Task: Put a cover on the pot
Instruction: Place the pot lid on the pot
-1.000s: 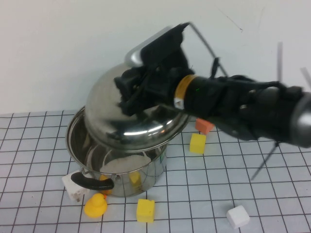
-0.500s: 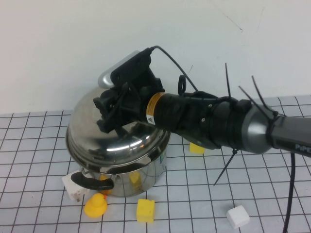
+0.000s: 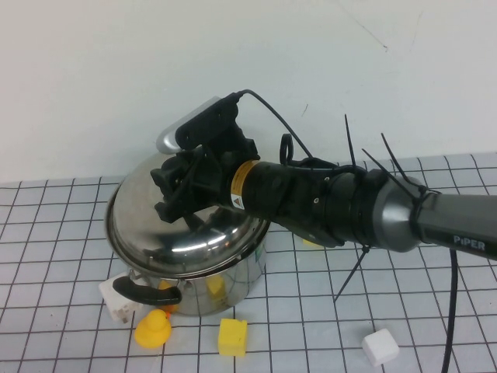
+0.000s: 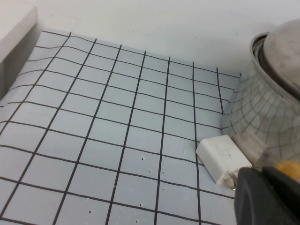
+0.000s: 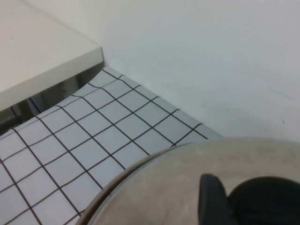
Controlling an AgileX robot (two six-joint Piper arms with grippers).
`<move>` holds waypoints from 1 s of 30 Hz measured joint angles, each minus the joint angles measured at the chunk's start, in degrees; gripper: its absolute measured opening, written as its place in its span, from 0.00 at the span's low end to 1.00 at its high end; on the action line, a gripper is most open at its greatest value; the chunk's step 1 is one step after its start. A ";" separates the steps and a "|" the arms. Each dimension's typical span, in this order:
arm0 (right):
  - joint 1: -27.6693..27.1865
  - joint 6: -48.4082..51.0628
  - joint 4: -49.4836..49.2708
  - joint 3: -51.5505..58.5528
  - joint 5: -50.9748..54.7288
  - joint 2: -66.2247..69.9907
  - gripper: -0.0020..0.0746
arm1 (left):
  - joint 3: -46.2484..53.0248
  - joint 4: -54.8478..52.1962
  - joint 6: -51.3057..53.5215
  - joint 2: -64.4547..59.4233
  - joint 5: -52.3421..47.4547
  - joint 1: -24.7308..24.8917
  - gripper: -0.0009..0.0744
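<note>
One change noted: the lid (image 3: pixel 182 233), which hung tilted above the pot a second ago, now rests on the pot's rim, settled slightly lower than half a second ago.
Pot (image 3: pixel 225 280): stands on the gridded table (image 3: pixel 435 326), left of centre and toward the back in the high view; one black side handle (image 3: pixel 146 291) faces the camera, the other is not visible.
Lid seating: appears closed all round on the visible front; the far rim is hidden behind the arm, so full seating is a judgement only.
Task standing: covering looks essentially achieved; release and withdrawal not yet done.
Right gripper (image 3: pixel 186 190): sits on top of the lid, fingers clamped on the knob (image 5: pixel 267 199).
Left gripper (image 4: pixel 267 197): low beside the pot near a white block (image 4: pixel 222 158); only a dark edge of it shows, fingers closed.
White block by handle: partly masked by the pot in the high view.
Yellow block (image 3: pixel 233 336): clear of the pot, in front.
Yellow duck (image 3: pixel 153 328): just in front of the handle.
Second white block (image 3: pixel 380 346): well apart, front right.
Other blocks: hidden behind the right arm, mostly unreadable.
</note>
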State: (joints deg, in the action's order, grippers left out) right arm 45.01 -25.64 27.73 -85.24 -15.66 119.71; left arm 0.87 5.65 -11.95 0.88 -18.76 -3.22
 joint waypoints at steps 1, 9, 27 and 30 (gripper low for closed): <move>0.00 0.00 -0.13 0.00 0.00 0.05 0.48 | 0.00 0.00 0.00 0.00 0.00 0.00 0.01; -0.10 0.08 -0.85 0.00 -2.04 0.87 0.48 | 0.00 0.00 0.00 0.00 0.00 0.00 0.01; -0.10 0.08 -1.24 0.00 -2.22 1.13 0.68 | 0.00 0.00 0.00 0.00 0.00 0.00 0.01; -0.21 0.08 -1.24 0.00 -1.00 0.46 0.76 | 0.00 0.00 0.00 0.00 0.00 0.00 0.01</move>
State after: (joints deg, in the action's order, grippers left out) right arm 44.79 -25.56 26.49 -85.24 -16.66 120.17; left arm 0.87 5.65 -11.95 0.88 -18.76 -3.22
